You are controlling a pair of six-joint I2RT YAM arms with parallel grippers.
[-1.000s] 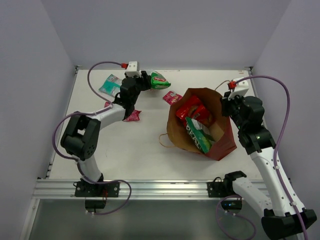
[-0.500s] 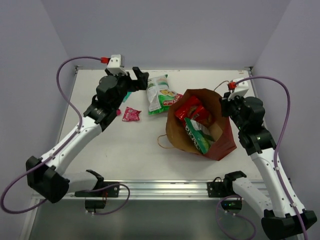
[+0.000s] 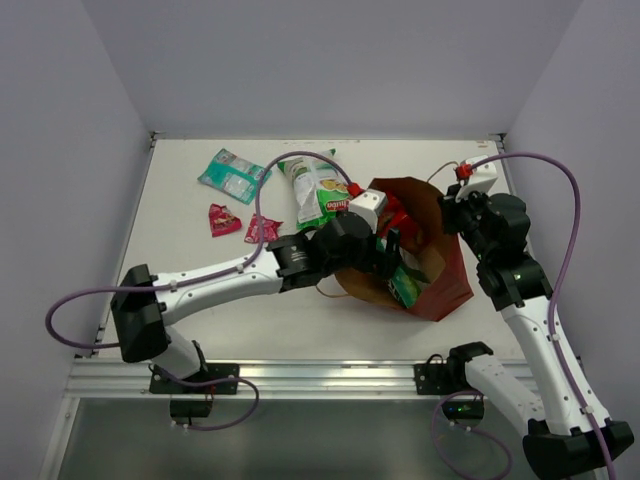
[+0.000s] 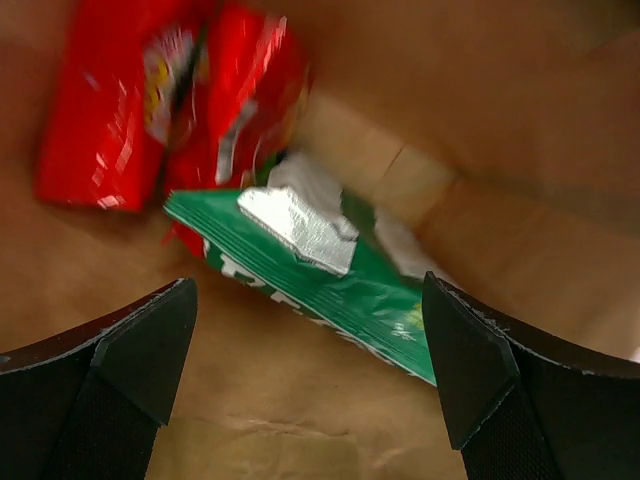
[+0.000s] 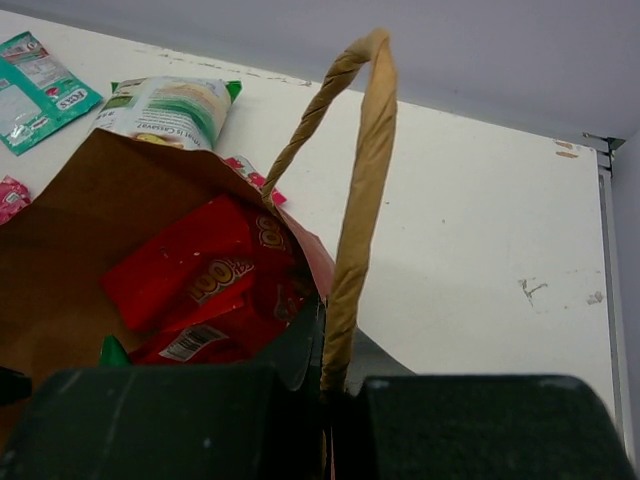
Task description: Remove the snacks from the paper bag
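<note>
Snacks (image 5: 200, 280) in the paper bag (image 3: 440, 290), centre right: a green packet (image 4: 330, 290) below the wide-open left jaws, red packets beyond it; right jaws pinch the handle (image 5: 355, 200). Others lie on the tabletop (image 3: 420, 170), upper left. Next: lower, close on the green packet.

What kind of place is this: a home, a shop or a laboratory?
Probably a laboratory test cell: two robot arms bolted to a metal rail, a white table boxed in by plain walls, a bag and snacks as props.
</note>
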